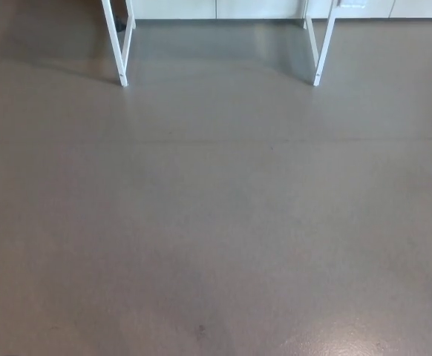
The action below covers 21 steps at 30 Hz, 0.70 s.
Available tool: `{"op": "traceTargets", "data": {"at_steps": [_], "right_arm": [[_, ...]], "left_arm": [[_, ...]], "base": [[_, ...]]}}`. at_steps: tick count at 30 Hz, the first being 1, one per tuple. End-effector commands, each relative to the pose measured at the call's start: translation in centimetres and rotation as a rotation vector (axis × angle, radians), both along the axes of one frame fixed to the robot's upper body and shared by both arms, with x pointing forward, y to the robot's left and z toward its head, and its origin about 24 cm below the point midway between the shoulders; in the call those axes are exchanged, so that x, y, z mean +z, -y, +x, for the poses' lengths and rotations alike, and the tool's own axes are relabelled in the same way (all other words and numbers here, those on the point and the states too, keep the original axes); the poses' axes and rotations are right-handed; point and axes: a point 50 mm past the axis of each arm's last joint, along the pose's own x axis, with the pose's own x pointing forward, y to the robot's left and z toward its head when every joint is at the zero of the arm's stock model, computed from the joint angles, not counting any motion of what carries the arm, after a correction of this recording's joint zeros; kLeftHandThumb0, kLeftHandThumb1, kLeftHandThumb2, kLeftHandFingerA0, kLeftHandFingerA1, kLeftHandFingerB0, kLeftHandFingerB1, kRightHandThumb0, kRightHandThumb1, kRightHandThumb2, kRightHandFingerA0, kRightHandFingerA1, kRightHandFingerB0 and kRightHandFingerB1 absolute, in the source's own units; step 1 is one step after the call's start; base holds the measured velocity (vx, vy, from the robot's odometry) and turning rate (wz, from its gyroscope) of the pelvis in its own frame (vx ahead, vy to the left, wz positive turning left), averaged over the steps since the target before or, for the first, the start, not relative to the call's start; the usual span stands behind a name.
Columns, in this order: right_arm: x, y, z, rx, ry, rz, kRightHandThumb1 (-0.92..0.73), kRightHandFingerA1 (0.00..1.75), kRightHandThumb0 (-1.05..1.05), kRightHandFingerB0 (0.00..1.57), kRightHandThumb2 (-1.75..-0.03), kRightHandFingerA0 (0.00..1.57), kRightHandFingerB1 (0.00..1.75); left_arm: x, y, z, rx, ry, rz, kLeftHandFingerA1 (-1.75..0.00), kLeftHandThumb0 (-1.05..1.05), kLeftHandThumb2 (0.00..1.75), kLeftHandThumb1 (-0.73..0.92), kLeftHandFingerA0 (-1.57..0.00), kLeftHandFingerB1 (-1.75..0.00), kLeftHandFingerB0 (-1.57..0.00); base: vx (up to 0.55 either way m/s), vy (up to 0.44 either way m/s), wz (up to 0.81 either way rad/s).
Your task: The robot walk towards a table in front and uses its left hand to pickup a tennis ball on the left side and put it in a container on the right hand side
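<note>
Grey floor (pixel 216 245) filled 6 o'clock through centre. Left worktop leg (pixel 117 52) stood at 11 o'clock, right worktop leg (pixel 324 52) at 1 o'clock. No tennis ball or container showed. Neither robot hand appeared; grip untellable. Step: approach. Next move called for walking forward.

You are looking down on a wide, smooth grey-brown floor (pixel 216 222) that fills nearly the whole view, darker and shaded towards the top and faintly glossy with pale light at the lower right. A thin, faint seam (pixel 201 141) runs across the floor from side to side in the upper part, and a small dark mark (pixel 200 328) sits near the bottom centre. Along the very top edge you have a strip of white panels (pixel 175 9), split by narrow upright joints.
</note>
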Motion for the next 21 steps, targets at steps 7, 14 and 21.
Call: {"op": "traceTargets", "data": {"at_steps": [7, 14, 21], "right_arm": [[-0.4, 0.8, -2.0, -0.014, -0.03, 0.004, -0.65, 0.43, -0.37, 0.35, -0.59, 0.47, 0.37], [-1.4, 0.9, -4.8, -0.036, -0.079, 0.016, -0.64, 0.44, -0.36, 0.35, -0.59, 0.46, 0.38], [-1.9, 1.3, -5.7, -0.058, -0.082, 0.01, -0.62, 0.43, -0.35, 0.37, -0.58, 0.47, 0.38]], "left_arm": [[-0.2, -0.1, -1.6, -0.03, -0.003, -0.025, -0.51, -0.22, 0.6, 0.7, -0.62, -0.41, -0.4], [-1.0, 0.0, -4.3, -0.024, -0.07, -0.021, -0.48, -0.25, 0.6, 0.69, -0.52, -0.4, -0.39], [-1.3, 0.1, -5.0, -0.055, -0.099, 0.017, -0.45, -0.27, 0.58, 0.65, -0.48, -0.4, -0.4]], "base": [[0.0, 0.0, 0.0], [0.0, 0.0, 0.0], [-0.08, -0.031, 0.03]]}}
